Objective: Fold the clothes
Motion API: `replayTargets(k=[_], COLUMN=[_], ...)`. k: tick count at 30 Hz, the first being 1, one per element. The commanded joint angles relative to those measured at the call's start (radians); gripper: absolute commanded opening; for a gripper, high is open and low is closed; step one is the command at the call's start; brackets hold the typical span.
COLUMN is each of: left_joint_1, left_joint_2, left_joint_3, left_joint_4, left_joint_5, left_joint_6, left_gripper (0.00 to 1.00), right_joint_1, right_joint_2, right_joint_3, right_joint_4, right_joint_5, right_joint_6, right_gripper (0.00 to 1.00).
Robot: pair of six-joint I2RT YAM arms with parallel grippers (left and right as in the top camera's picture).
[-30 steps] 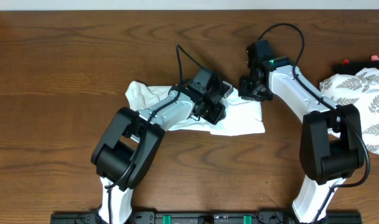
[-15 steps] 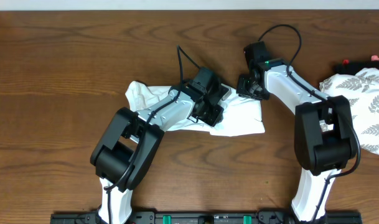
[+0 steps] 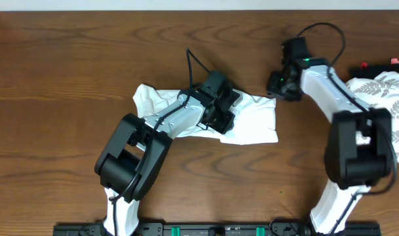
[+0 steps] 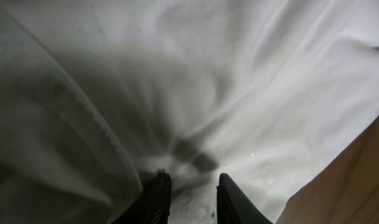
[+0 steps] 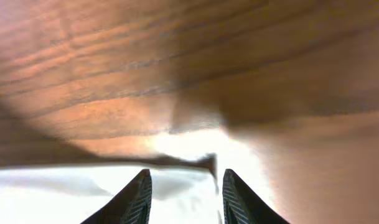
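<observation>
The clothes, a white T-shirt (image 3: pixel 251 121), lie bunched and partly folded across the middle of the wooden table. My left gripper (image 3: pixel 220 111) presses down on the shirt's middle. In the left wrist view its fingers (image 4: pixel 192 180) stand partly apart on the white cloth (image 4: pixel 239 74). My right gripper (image 3: pixel 275 88) hovers at the shirt's far right corner. In the right wrist view its jaws (image 5: pixel 184 177) stand apart over the cloth's edge (image 5: pixel 65 193), holding nothing. No chest graphic shows.
A white cloth with a grey leaf print (image 3: pixel 382 111) lies at the right edge. A dark item with a red spot (image 3: pixel 382 65) sits behind it. Bare brown wood (image 3: pixel 68 59) surrounds the shirt.
My right gripper has opened, let go of the shirt's far right corner and moved right. That corner lies about where it was. The left gripper has not moved.
</observation>
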Motion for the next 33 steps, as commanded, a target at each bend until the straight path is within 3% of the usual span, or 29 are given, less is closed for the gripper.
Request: replayTargets(k=[1, 8, 16, 19, 22, 28, 33], left_joint_1=[0.003, 0.003, 0.003, 0.003, 0.003, 0.003, 0.003], left_joint_2=[0.021, 0.021, 0.021, 0.021, 0.021, 0.021, 0.021], left_joint_3=[-0.019, -0.019, -0.019, -0.019, -0.019, -0.019, -0.019], left_joint_4=[-0.029, -0.029, -0.032, -0.036, -0.044, -0.057, -0.063], left_joint_5=[-0.050, -0.050, -0.050, -0.050, -0.050, -0.050, -0.050], left_joint_6=[0.006, 0.006, 0.006, 0.006, 0.006, 0.006, 0.006], left_gripper=[0.27, 0.27, 0.27, 0.27, 0.27, 0.27, 0.27], right_joint_1=[0.005, 0.040, 0.069, 0.080, 0.092, 0.101, 0.095], right_joint_2=[-0.130, -0.158, -0.089, -0.059, -0.027, 0.060, 0.087], right_joint_3=[0.018, 0.003, -0.102, -0.142, -0.179, -0.193, -0.193], right_joint_4=[-0.043, -0.190, -0.085, 0.000, 0.104, 0.197, 0.227], right_joint_5=[-0.028, -0.012, -0.005, -0.005, -0.005, -0.005, 0.000], right_joint_6=[-0.063, -0.078, -0.074, -0.074, -0.069, -0.001, 0.005], right_gripper=[0.31, 0.06, 0.05, 0.08, 0.21, 0.23, 0.34])
